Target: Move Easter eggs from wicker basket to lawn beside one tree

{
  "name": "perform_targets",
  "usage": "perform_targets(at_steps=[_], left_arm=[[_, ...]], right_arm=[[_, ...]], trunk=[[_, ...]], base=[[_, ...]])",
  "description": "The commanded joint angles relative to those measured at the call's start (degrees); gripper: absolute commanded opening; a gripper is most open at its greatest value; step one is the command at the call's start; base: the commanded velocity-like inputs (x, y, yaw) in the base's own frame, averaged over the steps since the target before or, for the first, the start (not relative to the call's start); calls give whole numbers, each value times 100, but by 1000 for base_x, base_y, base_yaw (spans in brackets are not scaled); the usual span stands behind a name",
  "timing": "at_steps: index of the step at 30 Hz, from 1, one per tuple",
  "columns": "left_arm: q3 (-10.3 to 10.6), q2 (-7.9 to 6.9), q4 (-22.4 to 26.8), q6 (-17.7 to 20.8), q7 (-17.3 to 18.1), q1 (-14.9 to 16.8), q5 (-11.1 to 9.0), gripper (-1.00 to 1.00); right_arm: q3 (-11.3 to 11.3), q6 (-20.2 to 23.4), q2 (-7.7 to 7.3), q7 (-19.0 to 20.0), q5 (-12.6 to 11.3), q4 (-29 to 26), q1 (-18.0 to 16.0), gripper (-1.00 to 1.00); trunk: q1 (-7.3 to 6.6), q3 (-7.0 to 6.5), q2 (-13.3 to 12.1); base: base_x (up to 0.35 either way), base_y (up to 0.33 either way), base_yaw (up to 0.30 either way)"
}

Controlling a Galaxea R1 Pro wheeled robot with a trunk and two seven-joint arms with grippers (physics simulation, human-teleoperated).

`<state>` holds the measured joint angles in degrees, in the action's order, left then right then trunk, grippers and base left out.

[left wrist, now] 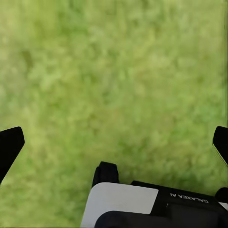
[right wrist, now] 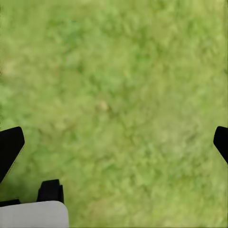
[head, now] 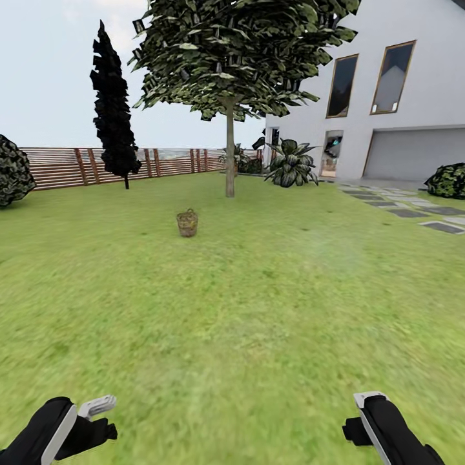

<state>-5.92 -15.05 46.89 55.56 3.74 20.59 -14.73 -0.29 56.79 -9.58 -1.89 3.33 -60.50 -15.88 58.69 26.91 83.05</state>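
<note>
Green lawn (head: 258,310) spreads ahead — a wicker basket (head: 187,223) stands on it, near a tree (head: 229,155) by the house (head: 387,97). Left gripper (left wrist: 114,142) and right gripper (right wrist: 114,142) hang over grass, fingers spread apart, empty.

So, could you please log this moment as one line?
phase: approach | basket: on lawn, near tree | eggs: not discernible | left pincer: open | right pincer: open

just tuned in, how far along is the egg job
Nothing looks done: the wicker basket sits far off on the lawn before the tree, its contents too small to see. Both claws, left and right, are open and empty over grass. Left: approach, pick three eggs, place them.
</note>
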Motion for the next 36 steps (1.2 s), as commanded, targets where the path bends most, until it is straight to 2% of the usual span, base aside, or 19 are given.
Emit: perform_targets(at_steps=[1,11,36], left_arm=[[-10,5,4,25,39,4,31,100],[-6,10,4,25,39,1,32,100],[-14,11,-2,25,39,5,32,100]], right_arm=[[-5,25,0,13,29,-6,-3,100],[-29,25,0,13,59,-6,-3,100],[-26,25,0,13,48,-6,-3,100]], trunk=[[3,7,3],[3,7,3],[3,7,3]], base=[[337,0,0],[338,0,142],[338,0,4]])
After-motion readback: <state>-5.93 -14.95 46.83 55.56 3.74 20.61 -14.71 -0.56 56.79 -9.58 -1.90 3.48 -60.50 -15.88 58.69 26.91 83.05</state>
